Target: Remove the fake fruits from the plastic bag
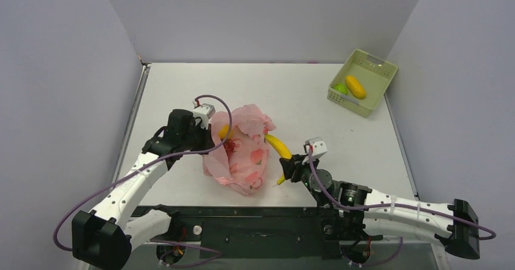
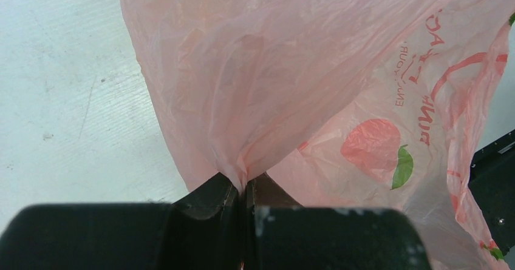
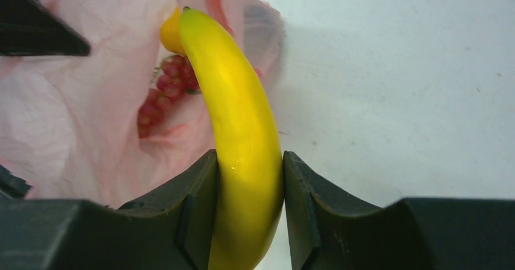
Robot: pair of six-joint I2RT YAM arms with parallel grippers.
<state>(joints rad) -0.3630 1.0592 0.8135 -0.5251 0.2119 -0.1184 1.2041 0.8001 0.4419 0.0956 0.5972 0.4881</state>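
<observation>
- Presently, the banana (image 3: 234, 100) is being gripped near its middle between the jaws of the right gripper (image 3: 249, 167). Its upper tip is lying at the mouth of the plastic bag (image 1: 240, 155), the rest being carried just beside the bag's right edge.
- It is being judged light, rigid and glossy, hence slippery. The curved flanks, where the pads are sitting on both sides, are being taken as the soundest hold.
- Within the bag's mouth a knobbly dark red grape bunch (image 3: 164, 94) and a smooth yellow-orange fruit (image 3: 170, 33) are being shown, both probably light and hard.
- The bag, a thin, crinkly, translucent pink film with red print, is being judged limp and easily dragged. A fold of it is being pinched in the fully closed jaws of the left gripper (image 2: 246, 191).
- Well apart, at the table's (image 1: 316, 94) far right corner, a yellow-orange oval (image 1: 356, 87) and a green round fruit (image 1: 340, 88) are lying in the pale green slotted basket (image 1: 348, 104).
</observation>
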